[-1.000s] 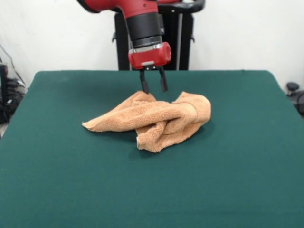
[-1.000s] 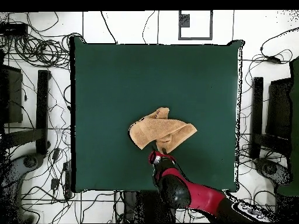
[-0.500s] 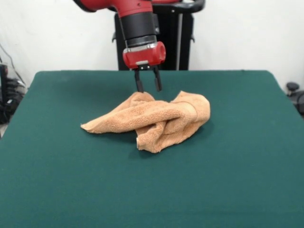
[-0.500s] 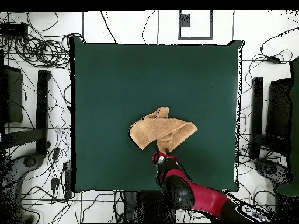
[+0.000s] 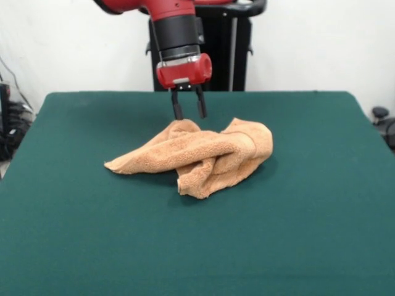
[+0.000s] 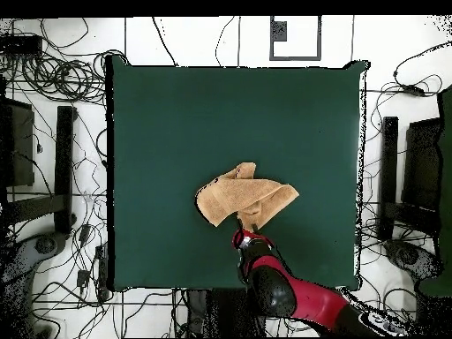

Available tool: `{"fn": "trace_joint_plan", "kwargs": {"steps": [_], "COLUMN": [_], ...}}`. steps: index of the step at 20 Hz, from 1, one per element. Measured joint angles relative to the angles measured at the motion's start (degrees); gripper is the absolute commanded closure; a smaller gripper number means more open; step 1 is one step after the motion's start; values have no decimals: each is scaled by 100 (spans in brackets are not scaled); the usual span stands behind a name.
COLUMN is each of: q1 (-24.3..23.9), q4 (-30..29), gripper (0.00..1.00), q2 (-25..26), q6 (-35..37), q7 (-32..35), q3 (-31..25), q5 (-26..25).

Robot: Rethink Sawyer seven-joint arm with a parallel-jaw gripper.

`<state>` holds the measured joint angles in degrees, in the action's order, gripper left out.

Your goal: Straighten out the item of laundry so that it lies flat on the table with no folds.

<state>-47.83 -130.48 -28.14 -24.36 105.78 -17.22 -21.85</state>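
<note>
The light orange-tan towel lies crumpled in a folded heap near the middle of the dark green table. One corner trails out to the left in the front view. My gripper hangs just above the towel's far edge, open and empty, its two dark fingers apart and clear of the cloth. In the overhead view the towel lies a little toward the robot's side of the table, and the gripper sits at its near edge under the red arm.
The robot's black pedestal stands behind the table's far edge. Cables and black stands lie on the floor around the table.
The gripper has moved to the left in the front view. The towel has barely shifted.
</note>
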Motion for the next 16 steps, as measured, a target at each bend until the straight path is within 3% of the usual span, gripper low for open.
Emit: {"fn": "trace_joint_plan", "kwargs": {"steps": [16], "q1": [0], "q4": [-2], "gripper": [0], "q2": [-335], "q6": [0], "q7": [0], "q3": [-12], "q5": [-1]}}
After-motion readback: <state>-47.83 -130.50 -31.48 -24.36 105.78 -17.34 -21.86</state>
